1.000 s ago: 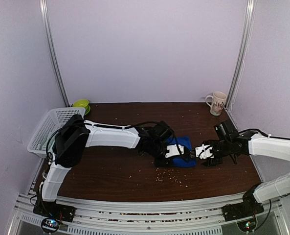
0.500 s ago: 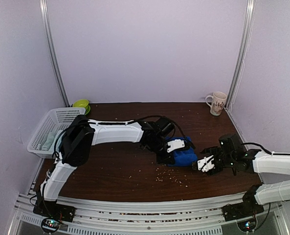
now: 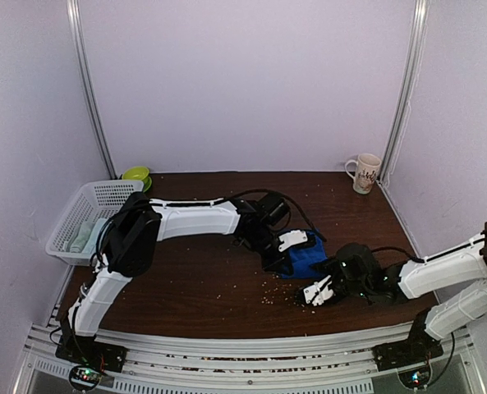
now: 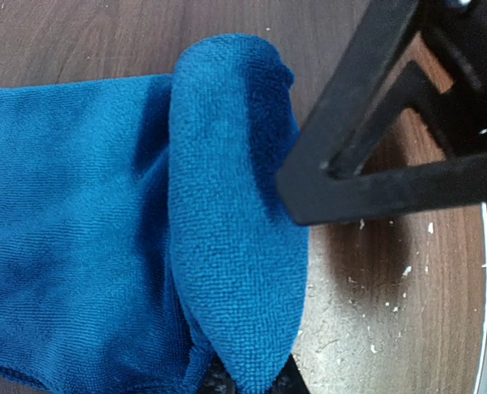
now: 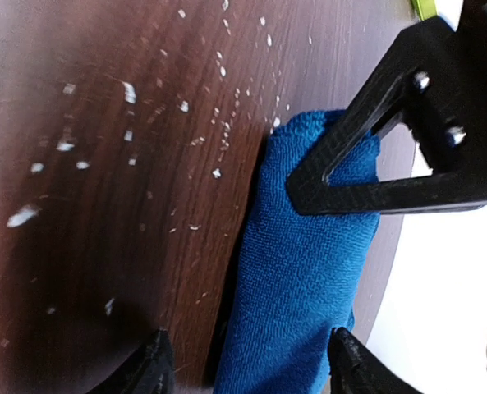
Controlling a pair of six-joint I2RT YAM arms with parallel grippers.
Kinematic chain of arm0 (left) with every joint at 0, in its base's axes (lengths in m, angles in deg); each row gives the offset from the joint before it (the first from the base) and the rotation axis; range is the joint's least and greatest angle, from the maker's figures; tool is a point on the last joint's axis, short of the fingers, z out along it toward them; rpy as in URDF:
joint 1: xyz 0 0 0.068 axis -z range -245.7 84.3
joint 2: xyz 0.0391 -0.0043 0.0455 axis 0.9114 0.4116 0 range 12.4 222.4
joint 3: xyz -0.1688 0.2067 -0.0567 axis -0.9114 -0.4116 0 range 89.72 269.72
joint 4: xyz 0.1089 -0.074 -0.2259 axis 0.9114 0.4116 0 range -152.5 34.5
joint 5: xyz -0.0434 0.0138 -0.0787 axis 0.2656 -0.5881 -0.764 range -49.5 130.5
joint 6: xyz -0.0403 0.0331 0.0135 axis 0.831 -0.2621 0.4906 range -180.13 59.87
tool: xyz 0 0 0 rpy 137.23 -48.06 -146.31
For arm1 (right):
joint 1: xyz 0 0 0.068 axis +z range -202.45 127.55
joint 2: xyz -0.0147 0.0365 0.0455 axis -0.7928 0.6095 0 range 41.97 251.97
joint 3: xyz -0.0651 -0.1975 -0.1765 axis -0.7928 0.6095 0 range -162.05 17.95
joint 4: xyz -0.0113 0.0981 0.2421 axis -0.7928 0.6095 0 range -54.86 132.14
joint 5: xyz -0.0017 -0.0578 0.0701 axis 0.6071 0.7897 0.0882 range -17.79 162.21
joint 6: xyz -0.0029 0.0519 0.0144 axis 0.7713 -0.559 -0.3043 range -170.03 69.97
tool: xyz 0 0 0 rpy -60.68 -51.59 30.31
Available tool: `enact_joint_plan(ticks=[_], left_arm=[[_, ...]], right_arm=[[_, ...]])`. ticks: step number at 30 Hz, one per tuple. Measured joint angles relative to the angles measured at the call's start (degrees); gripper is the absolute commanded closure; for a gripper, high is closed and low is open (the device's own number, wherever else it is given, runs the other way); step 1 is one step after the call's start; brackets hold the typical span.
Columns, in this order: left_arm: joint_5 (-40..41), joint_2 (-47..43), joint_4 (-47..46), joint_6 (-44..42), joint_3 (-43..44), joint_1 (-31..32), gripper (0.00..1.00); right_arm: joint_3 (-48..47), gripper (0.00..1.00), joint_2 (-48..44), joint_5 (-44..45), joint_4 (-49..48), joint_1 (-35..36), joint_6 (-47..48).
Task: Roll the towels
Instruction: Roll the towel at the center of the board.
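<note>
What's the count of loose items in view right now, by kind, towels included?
Towels: 3, the blue towel and the mint-green and light-blue towels in the basket
Baskets: 1
Mugs: 1, the mug
Dishes: 1, the green dish
Total: 6

The left arm (image 3: 195, 220) and right arm (image 3: 437, 269) have white shells, black joints and thin black cables (image 3: 247, 195); on the left claw (image 3: 284, 256), a black triangular finger (image 5: 391, 194) carries silver screws (image 5: 421, 80).
</note>
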Motion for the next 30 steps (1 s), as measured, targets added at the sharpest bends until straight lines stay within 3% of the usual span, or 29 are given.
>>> enact_joint_plan(ticks=[8,14,17,20,24,30], left_arm=[[-2.7,0.3,0.0,-0.2,0.1,-0.9,0.87],[-4.1,0.5,0.1,-1.1,0.1,-1.2,0.75],[-4.7,0.5,0.2,-1.7,0.0,-1.2,0.66],[-5.1,-0.2,-0.3,-2.7,-1.3,-1.3,0.42],[-3.9,-5.3,-4.2,-3.2,-9.4,-1.5,0.23],[2.6,-20.2,-11.7,-3.3,-27.8,-3.1,0.19]], right_arm=[[-1.5,0.66,9.2,8.7,-8.5,1.1,-2.6],[-3.7,0.97,12.5,11.6,-9.5,1.3,-3.9],[-5.2,1.0,13.4,12.6,-8.0,1.4,-5.2],[-5.8,1.0,13.6,12.7,-6.8,1.4,-5.5],[-7.3,1.0,13.6,12.1,-3.8,1.4,-6.4],[-11.3,1.0,12.8,7.6,4.5,-0.6,-8.6]])
